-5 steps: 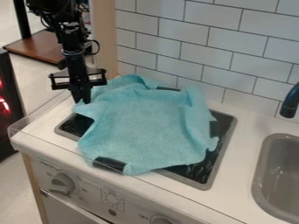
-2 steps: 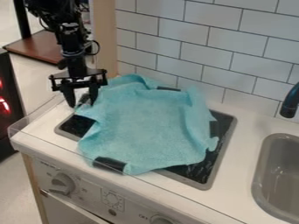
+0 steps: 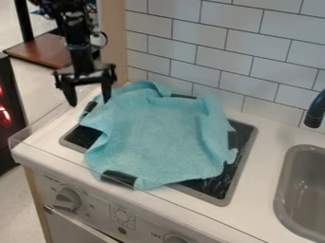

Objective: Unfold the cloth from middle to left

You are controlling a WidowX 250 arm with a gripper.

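The black gripper (image 3: 89,102) is open at the upper left, its two fingers spread apart with nothing held between them. It hangs just above the left back edge of the light blue cloth (image 3: 158,135). That cloth lies spread over the dark stovetop (image 3: 219,186), with uneven edges and raised wrinkles at the back and right. Dark patches show along its borders, one of them at the left back corner, just below the fingers.
A grey sink (image 3: 304,190) with a dark faucet (image 3: 315,110) is at the right. White wall tiles (image 3: 196,42) rise behind the counter. A clear guard (image 3: 44,124) runs along the left and front edges, above the stove knobs (image 3: 68,199).
The gripper has opened, let go of the cloth's left edge and risen. The cloth's left back corner now lies flatter, with its dark patch exposed.
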